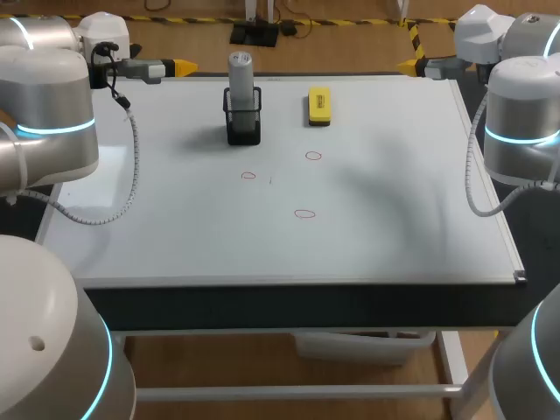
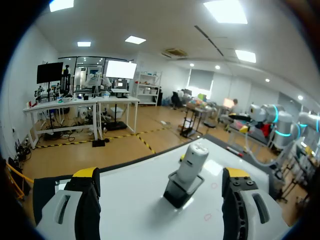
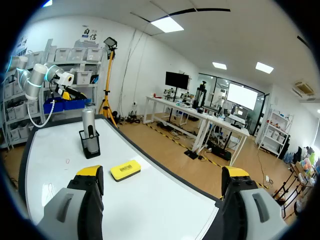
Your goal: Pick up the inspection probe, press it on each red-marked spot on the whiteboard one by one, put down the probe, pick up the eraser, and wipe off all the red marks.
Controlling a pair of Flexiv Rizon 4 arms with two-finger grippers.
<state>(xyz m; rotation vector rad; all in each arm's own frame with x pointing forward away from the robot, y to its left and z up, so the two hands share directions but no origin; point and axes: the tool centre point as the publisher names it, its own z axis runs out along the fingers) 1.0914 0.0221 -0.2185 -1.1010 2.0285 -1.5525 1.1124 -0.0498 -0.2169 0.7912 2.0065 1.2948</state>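
Observation:
The grey cylindrical probe [image 1: 241, 74] stands upright in a black holder [image 1: 243, 125] at the back of the whiteboard [image 1: 394, 227]. A yellow eraser [image 1: 319, 105] lies to its right. Three small red rings are drawn mid-board [image 1: 248, 175] [image 1: 313, 157] [image 1: 304, 213]. My left gripper [image 1: 179, 66] hovers at the board's far left corner, open and empty. From its wrist the left gripper [image 2: 160, 173] faces the probe [image 2: 195, 159]. My right gripper [image 1: 411, 64] sits open and empty at the far right corner. Ahead of the right gripper [image 3: 162, 172] are the eraser [image 3: 125, 170] and the probe [image 3: 88, 122].
The whiteboard covers almost the whole tabletop, with a raised frame along its front edge [image 1: 297, 282]. Both arms' large elbow joints [image 1: 48, 114] [image 1: 523, 118] stand over the board's left and right sides.

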